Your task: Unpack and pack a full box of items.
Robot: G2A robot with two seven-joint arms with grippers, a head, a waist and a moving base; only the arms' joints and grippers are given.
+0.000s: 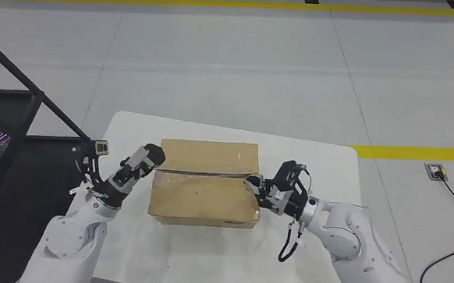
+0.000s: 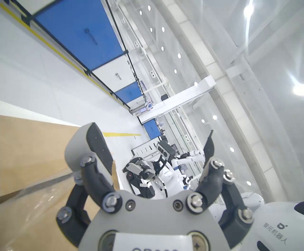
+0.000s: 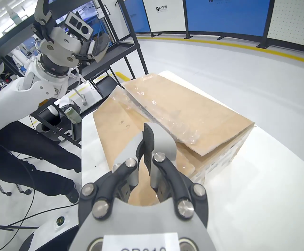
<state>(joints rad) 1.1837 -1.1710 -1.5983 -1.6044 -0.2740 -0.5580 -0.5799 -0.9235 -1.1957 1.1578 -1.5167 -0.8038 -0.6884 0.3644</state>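
A brown cardboard box (image 1: 205,179) lies in the middle of the white table (image 1: 204,257), its two top flaps closed along a seam covered with wrinkled clear tape (image 3: 154,104). One flap's corner is lifted slightly at the end near my right gripper. My right gripper (image 1: 259,189) is at the box's right end, by the seam; its fingers (image 3: 148,140) are pressed together over the nearer flap. My left gripper (image 1: 152,154) hovers at the box's far left corner with its fingers (image 2: 95,142) spread wide and nothing between them. The box (image 2: 30,147) lies beside that gripper.
A black metal rack (image 1: 9,128) stands off the table's left side. A person's legs in dark trousers (image 3: 35,147) are next to the table near the rack. Bare table surface (image 3: 249,190) runs along the box's right end and front.
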